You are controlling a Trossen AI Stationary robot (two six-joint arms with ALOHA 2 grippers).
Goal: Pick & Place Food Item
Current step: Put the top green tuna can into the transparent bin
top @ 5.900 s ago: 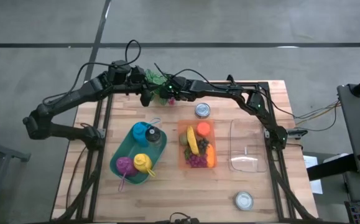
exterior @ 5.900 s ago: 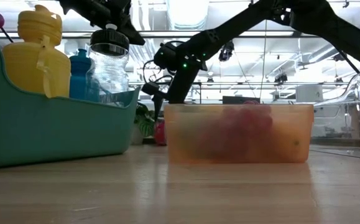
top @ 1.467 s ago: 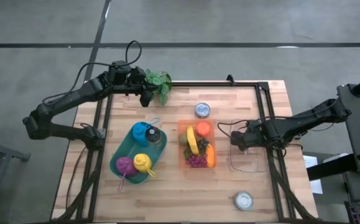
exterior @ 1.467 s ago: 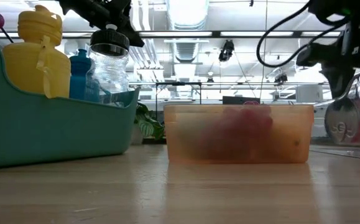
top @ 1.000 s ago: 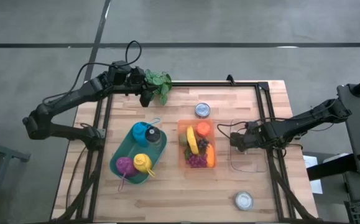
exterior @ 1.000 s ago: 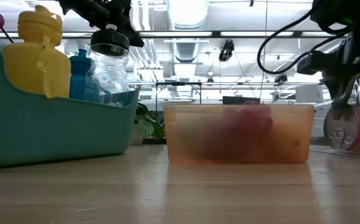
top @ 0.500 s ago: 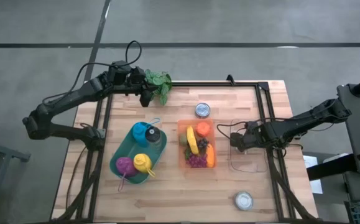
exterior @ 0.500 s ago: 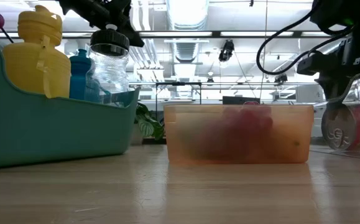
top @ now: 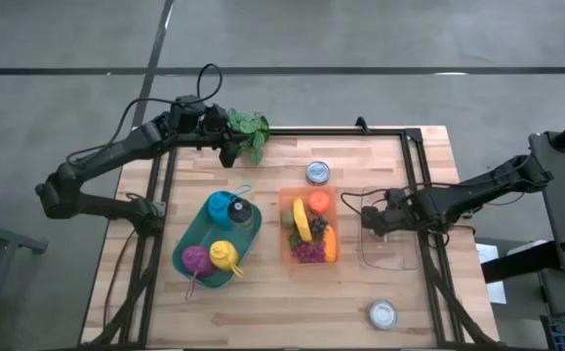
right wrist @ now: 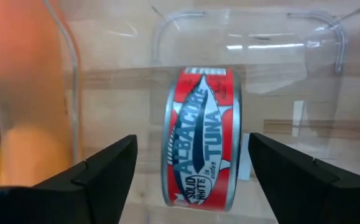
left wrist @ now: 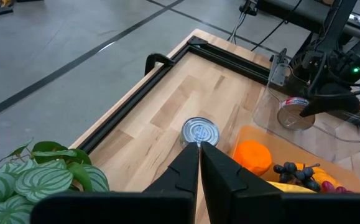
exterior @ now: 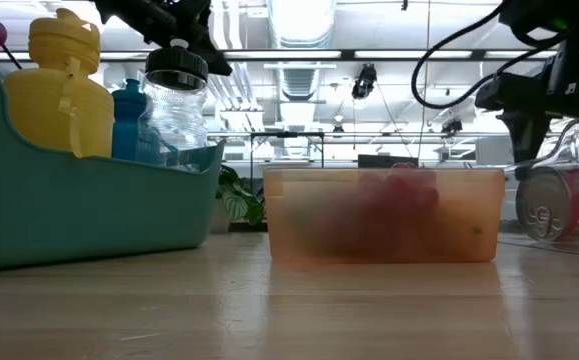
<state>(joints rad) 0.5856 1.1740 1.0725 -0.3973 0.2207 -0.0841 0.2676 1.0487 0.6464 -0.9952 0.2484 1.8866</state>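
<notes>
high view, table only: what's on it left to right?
teal bin of bottles → orange food tub → right gripper, open over the tuna can → clear container

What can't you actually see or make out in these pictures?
- High view: the tuna can is hidden under the right claw inside the clear bin.
- Low view: the fruit in the orange bin is only a blur through its cloudy wall.
- High view: the labels of the two other cans are too small to read.
</notes>
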